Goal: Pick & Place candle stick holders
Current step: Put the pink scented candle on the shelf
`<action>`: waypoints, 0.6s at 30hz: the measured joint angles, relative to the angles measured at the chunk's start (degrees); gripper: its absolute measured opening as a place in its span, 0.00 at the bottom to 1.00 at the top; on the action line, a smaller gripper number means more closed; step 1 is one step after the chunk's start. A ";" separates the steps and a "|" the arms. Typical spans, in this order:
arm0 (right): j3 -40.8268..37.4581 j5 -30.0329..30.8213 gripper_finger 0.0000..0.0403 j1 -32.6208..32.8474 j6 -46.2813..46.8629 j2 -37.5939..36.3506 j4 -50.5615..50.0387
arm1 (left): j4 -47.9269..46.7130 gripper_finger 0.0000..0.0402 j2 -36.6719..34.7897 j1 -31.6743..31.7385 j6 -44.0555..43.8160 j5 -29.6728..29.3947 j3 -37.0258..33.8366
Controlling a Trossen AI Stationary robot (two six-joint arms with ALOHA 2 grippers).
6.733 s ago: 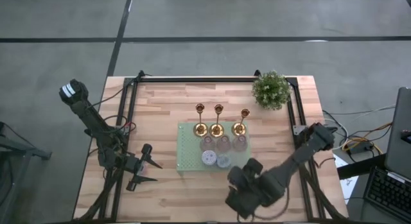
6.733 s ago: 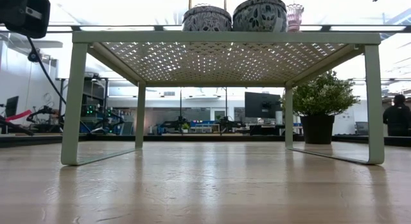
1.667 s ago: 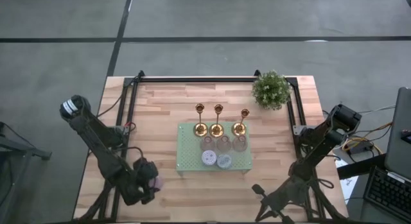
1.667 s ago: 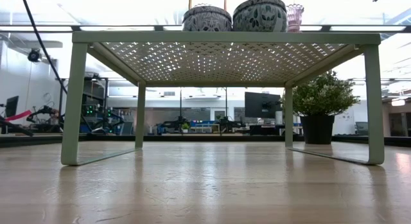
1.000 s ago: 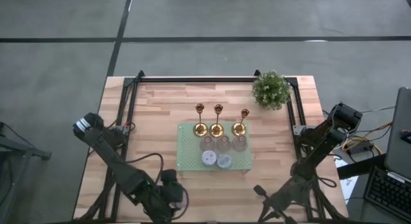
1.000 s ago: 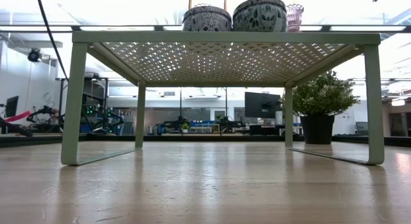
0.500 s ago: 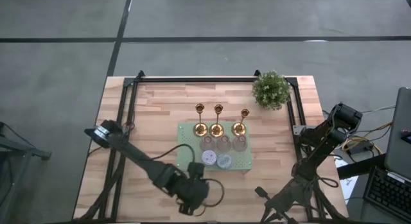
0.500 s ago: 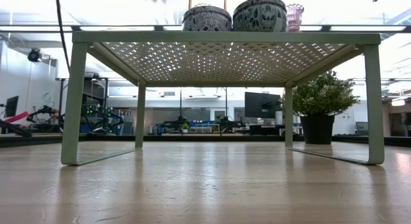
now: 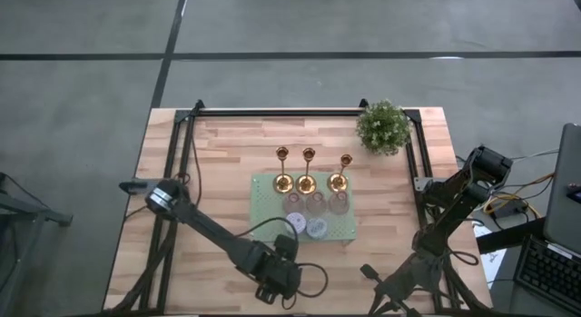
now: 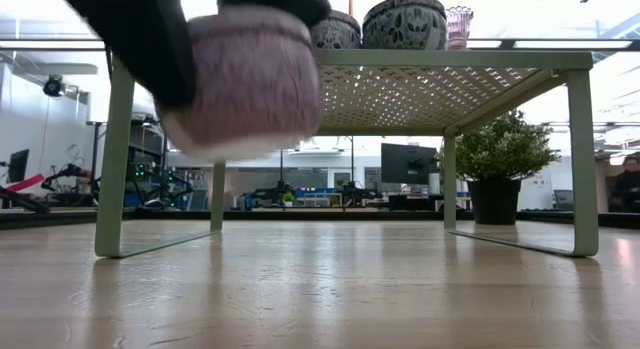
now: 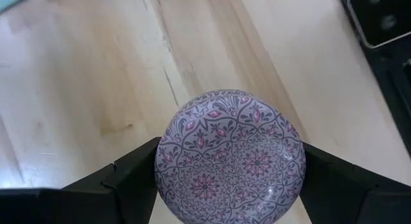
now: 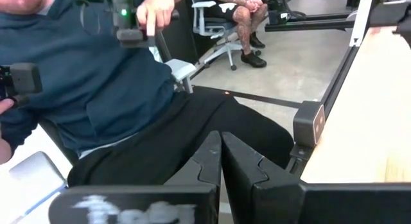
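Left gripper [image 11: 228,185] clamped on squat round pink-patterned candle holder [image 11: 230,155].
Held above wooden table [image 9: 218,163], near pale green perforated stand [image 9: 265,208]; right gripper [image 12: 221,153] jaws together.

The squat round holder [image 11: 230,155] shows a lilac ground with pink-and-grey floral tracery. Dark pincer fingers [image 11: 131,179] flank it. The three slim holders [image 9: 308,171] are shiny gold, the perforated stand [image 9: 265,208] pale green, the surface [image 9: 227,153] light wood.

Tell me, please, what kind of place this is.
Probably a robotics lab or workshop. Two arms are mounted at a wooden table, a monitor and more equipment stand in the open room behind, and a seated person is close to the right hand.
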 joint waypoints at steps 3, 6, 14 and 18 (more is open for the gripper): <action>0.00 0.03 0.02 0.00 0.01 0.00 0.64 | 0.08 0.76 1.41 0.03 0.50 0.17 -0.02; 0.00 0.03 0.02 0.00 0.00 0.00 0.87 | 0.00 0.76 2.28 -0.01 1.31 -0.22 0.02; 0.00 0.03 0.02 0.00 -0.08 0.00 0.84 | 0.98 0.77 2.60 -0.04 1.38 0.67 -0.22; 0.00 0.05 0.02 0.11 -0.02 0.00 0.79 | 0.78 0.77 2.43 -0.70 1.53 0.43 -0.35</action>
